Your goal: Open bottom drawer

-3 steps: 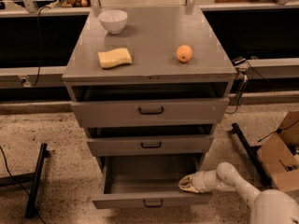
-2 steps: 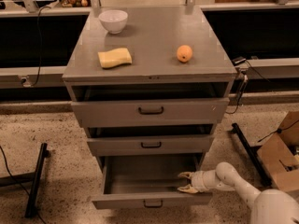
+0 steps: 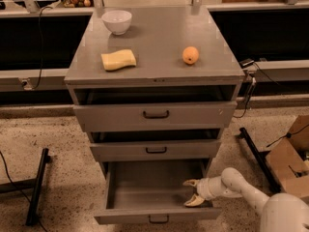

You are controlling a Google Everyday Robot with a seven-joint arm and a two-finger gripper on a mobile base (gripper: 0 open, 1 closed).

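The bottom drawer [image 3: 145, 190] of the grey cabinet stands pulled far out, its inside bare, with a small dark bar handle [image 3: 158, 220] on its narrow front panel. My gripper [image 3: 192, 192] reaches in from the right, over the drawer's right side near the front corner. Its two pale fingers [image 3: 189, 182] are spread apart and hold nothing. The white arm [image 3: 241, 190] runs off to the lower right.
The middle drawer [image 3: 155, 150] and the top drawer [image 3: 155, 114] stand slightly out. On the cabinet top are a white bowl [image 3: 117, 21], a yellow sponge [image 3: 119, 60] and an orange [image 3: 190, 55]. A cardboard box [image 3: 289, 158] and a black bar [image 3: 256, 156] lie right; a black stand [image 3: 37, 185] lies left.
The gripper's fingers have stayed spread apart at the drawer's right front corner. The drawer has stayed pulled out.
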